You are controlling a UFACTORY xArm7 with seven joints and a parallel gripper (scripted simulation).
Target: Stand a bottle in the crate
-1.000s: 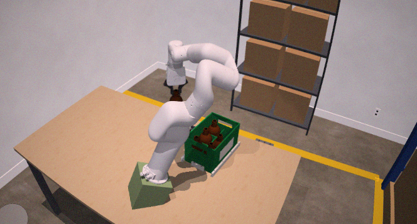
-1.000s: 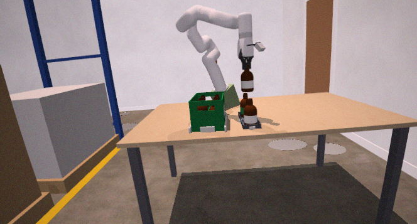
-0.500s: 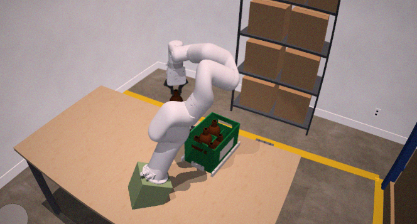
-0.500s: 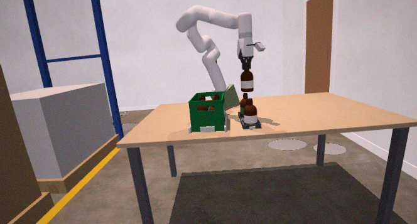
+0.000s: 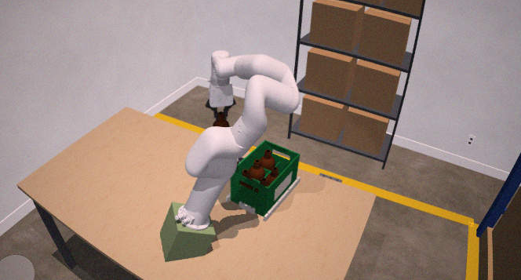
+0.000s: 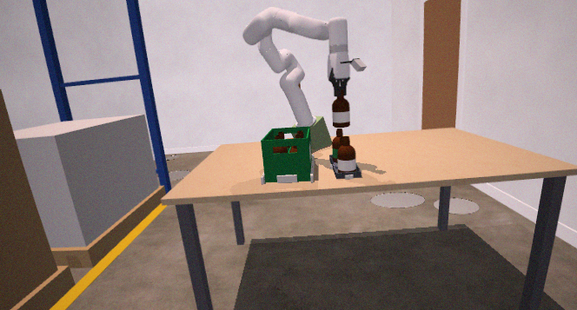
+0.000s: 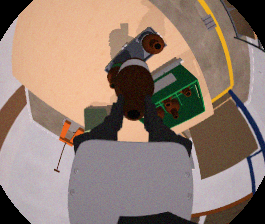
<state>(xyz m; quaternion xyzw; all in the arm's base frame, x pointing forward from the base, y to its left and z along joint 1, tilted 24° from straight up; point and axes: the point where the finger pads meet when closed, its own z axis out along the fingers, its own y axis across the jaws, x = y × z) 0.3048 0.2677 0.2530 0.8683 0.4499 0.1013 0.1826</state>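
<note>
above tray [image 6: 346, 174]: open air | crate [image 6: 287, 161] top: unobstructed | arm links [image 6: 290, 78]: behind crate

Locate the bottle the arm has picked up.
In the exterior view, the bottle hangs upright from the hand, clear above the tray, right of the crate.

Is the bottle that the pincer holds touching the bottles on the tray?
No, the exterior view shows the held bottle hanging from the pincer, with a gap above the two bottles on the tray.
</note>
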